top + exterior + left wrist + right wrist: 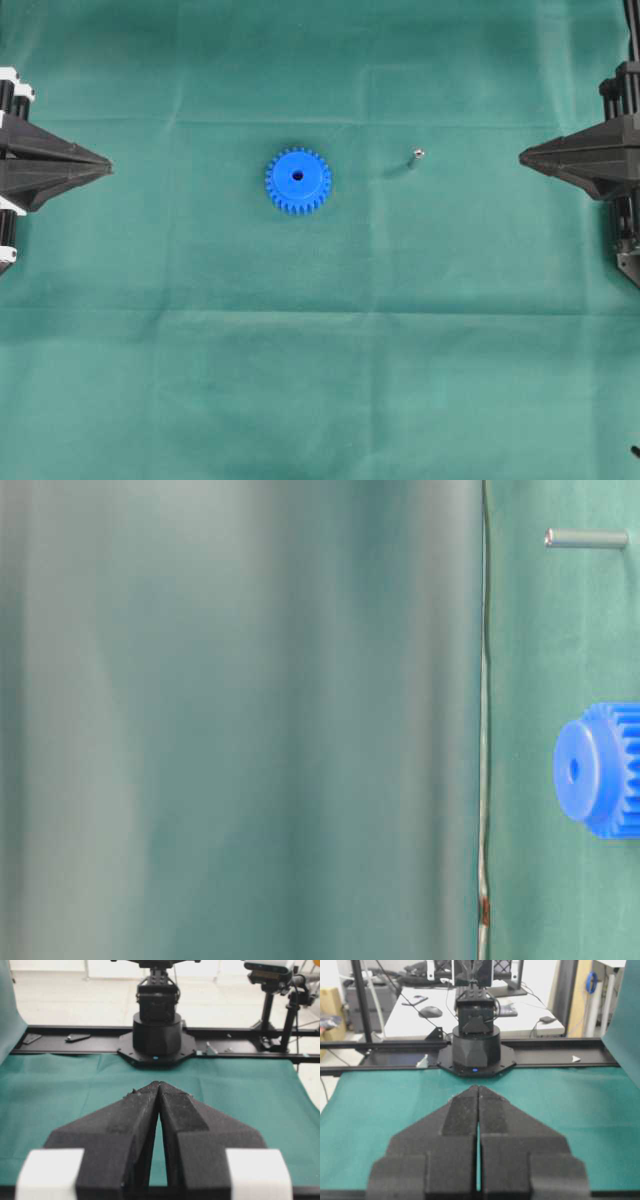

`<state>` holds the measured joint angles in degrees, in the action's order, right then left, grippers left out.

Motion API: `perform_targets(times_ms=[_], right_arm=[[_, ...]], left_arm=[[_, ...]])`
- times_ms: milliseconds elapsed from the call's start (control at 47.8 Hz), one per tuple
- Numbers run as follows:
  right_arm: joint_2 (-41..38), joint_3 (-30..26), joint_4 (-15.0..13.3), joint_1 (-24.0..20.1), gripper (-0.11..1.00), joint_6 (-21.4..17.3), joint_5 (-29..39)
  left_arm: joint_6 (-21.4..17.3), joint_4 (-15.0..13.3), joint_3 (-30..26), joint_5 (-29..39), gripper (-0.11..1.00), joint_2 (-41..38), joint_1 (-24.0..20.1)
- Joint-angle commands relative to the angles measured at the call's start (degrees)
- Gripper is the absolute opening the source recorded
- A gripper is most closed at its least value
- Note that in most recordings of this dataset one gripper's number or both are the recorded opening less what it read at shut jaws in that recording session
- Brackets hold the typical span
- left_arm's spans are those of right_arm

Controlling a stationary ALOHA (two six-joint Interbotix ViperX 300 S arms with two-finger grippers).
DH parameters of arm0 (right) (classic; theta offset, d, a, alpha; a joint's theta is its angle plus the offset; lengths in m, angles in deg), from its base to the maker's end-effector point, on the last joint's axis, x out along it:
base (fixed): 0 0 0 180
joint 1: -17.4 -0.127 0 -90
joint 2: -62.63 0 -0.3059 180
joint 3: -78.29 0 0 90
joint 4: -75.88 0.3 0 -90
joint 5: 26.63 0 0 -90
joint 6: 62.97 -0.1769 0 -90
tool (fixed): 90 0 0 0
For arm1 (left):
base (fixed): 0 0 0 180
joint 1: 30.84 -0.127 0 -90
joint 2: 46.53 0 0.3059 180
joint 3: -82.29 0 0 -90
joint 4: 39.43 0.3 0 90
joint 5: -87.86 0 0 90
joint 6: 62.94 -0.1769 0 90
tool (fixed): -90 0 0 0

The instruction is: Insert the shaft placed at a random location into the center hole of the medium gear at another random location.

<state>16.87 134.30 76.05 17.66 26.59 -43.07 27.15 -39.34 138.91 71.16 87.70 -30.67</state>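
Medium gear [298, 181]: flat on green surface [320, 380], center hole [297, 175] up, ready for insertion. Shaft [417, 155]: at gear's 3 o'clock, apart, apparently standing on end. Left gripper [106, 165], right gripper [523, 156]: fingers pressed together, empty, parked at edges.

Matt blue plastic gear [298, 180], shiny metal shaft [417, 156], matt green cloth [320, 380], fingers [135, 1125] hard blk plastic.

One medium gear [298, 181], bright blue, with one center hole [298, 175] in its face. One shaft [417, 156], thin and silvery, apart from the gear. Two grippers: one left gripper [106, 165], one right gripper [524, 156], each with fingertips pressed together. One green cloth [320, 380] under everything.
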Motion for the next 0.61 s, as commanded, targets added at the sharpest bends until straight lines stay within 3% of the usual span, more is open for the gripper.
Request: perform_targets(times_ms=[0,230,585], right_arm=[[-1.0,-1.0,-0.3,-0.2,0.01,1.0,-0.2],[-1.1,-2.7,-0.1,0.0,0.01,0.7,3.5],[-4.9,-2.3,0.1,2.5,0.01,0.4,4.0]], left_arm=[[0.1,1.0,-1.9,1.4,0.03,-0.8,0.4],[0.1,1.0,-2.0,1.8,0.03,-0.4,0.4],[0.2,1.0,-2.0,2.3,0.03,-0.4,0.4]])
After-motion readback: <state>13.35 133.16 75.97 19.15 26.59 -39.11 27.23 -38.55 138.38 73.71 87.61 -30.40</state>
